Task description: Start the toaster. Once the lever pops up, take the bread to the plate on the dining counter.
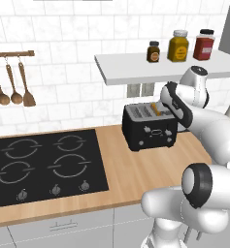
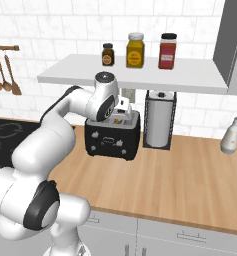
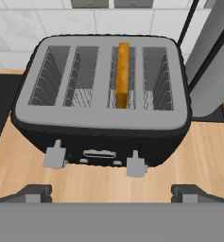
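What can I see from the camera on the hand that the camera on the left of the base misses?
The hand view looks straight down into the toaster's slots, with the bread standing on edge in one of them, and two grey levers on the front. The left base view takes in the stovetop, the hanging wooden spoons and three jars on the shelf. Both show the toaster on the wooden counter.

Shelf (image 2: 140,75) low over toaster (image 2: 112,137)
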You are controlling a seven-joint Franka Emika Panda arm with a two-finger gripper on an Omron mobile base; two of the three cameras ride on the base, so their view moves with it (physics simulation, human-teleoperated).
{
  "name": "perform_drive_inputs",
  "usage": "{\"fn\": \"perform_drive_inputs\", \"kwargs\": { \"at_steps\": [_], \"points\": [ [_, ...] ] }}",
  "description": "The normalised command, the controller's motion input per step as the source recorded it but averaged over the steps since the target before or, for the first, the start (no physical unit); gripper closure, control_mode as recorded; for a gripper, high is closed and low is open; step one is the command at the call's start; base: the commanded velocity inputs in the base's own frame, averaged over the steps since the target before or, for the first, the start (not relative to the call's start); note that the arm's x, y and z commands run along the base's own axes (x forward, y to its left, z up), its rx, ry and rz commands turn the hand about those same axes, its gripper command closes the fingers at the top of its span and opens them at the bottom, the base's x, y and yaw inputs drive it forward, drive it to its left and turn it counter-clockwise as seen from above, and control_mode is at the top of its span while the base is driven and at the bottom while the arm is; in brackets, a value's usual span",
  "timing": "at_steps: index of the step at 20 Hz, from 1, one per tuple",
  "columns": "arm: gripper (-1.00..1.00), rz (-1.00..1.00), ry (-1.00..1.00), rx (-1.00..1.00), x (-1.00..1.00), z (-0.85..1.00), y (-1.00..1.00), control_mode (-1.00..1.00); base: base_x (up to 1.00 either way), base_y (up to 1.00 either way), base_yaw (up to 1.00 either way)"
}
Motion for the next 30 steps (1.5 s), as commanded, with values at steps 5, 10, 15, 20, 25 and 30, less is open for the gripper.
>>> {"fn": "perform_drive_inputs", "kwargs": {
  "at_steps": [5,10,15,20,25,30],
  "points": [
    [-1.00,0.00,0.00,0.00,0.00,0.00,0.00,-1.00,0.00,0.00,0.00],
    [-1.00,0.00,0.00,0.00,0.00,0.00,0.00,-1.00,0.00,0.00,0.00],
    [-1.00,0.00,0.00,0.00,0.00,0.00,0.00,-1.00,0.00,0.00,0.00],
    [-1.00,0.00,0.00,0.00,0.00,0.00,0.00,-1.00,0.00,0.00,0.00],
    [-1.00,0.00,0.00,0.00,0.00,0.00,0.00,-1.00,0.00,0.00,0.00],
    [-1.00,0.00,0.00,0.00,0.00,0.00,0.00,-1.00,0.00,0.00,0.00]
  ]
}}
